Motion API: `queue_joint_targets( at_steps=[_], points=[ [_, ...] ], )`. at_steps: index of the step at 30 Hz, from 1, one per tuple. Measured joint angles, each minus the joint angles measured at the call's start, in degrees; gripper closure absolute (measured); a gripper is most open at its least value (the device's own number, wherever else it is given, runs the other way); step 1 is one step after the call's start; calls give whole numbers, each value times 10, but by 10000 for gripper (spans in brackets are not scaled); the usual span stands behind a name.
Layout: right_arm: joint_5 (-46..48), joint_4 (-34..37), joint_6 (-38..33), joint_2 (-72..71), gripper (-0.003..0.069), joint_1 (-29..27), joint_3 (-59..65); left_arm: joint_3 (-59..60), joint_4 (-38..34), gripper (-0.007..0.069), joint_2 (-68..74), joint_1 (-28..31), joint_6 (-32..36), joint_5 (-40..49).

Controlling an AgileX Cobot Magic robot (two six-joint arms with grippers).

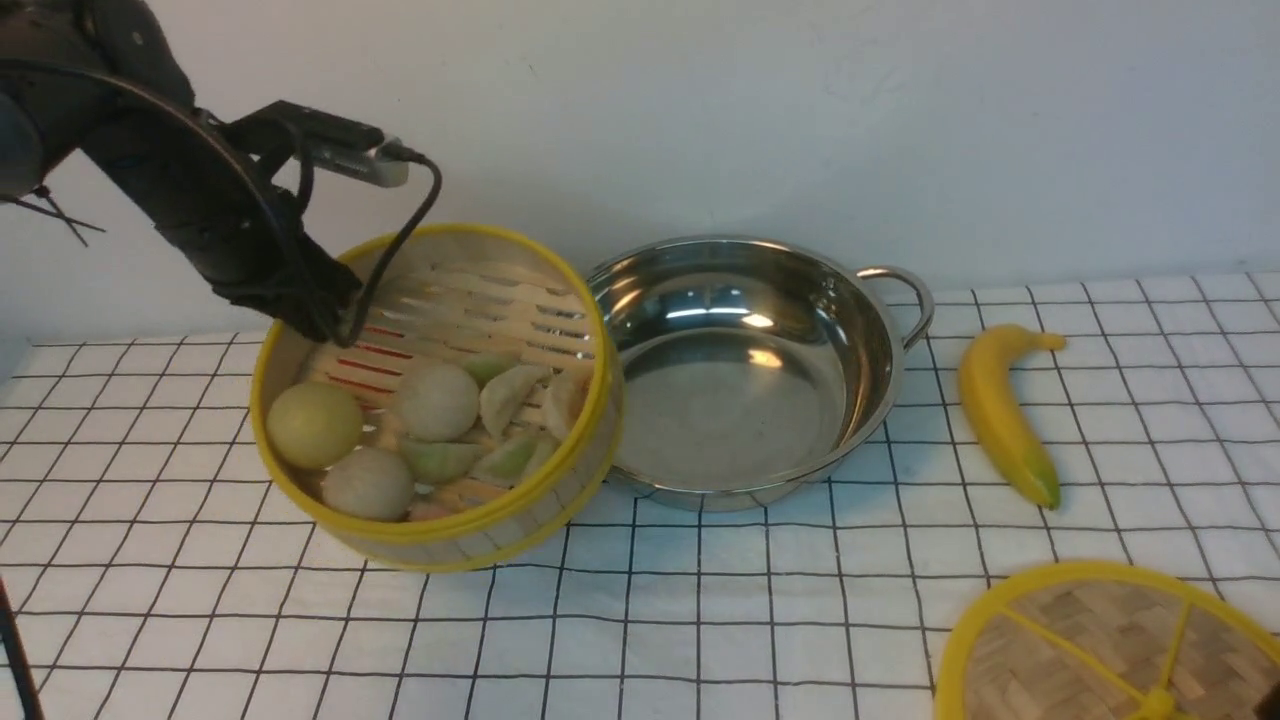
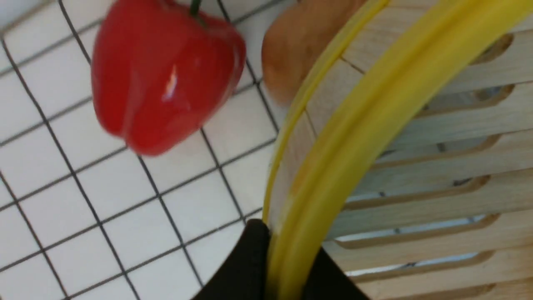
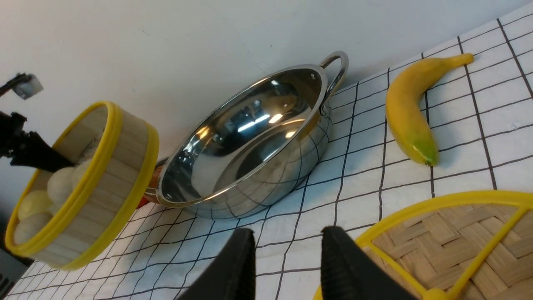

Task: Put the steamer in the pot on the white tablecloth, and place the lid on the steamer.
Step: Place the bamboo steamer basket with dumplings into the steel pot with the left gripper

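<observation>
The steamer (image 1: pixel 470 300) holds pale buns and greenish dumplings. It is tilted toward me, just left of the pot (image 1: pixel 745 380), and its right rim overlaps the pot's left edge in the front view. My left gripper (image 1: pixel 315 320) is shut on the steamer's far left rim; in the left wrist view its black fingers clamp the yellow rim (image 2: pixel 287 266). The pot stands empty on the white tablecloth (image 1: pixel 700 620). The lid (image 1: pixel 1090 640) lies flat at the front right. My right gripper (image 3: pixel 287 258) is open and empty above the cloth, beside the lid's edge (image 3: pixel 449 237).
A yellow banana (image 1: pixel 1000 415) lies right of the pot. A red pepper (image 2: pixel 162 75) and a brown rounded object (image 2: pixel 291 54) sit on the cloth behind the steamer. A white wall runs close behind the pot.
</observation>
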Motion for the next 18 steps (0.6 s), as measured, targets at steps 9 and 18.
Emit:
queue_joint_targets(
  at_steps=[9,18],
  points=[
    [1,-1,-1,0,416,0,0,-151,-6,595,25,-95,-86,6],
    [7,-1,-1,0,416,0,0,-276,14,595,158,-149,-118,10]
  ],
)
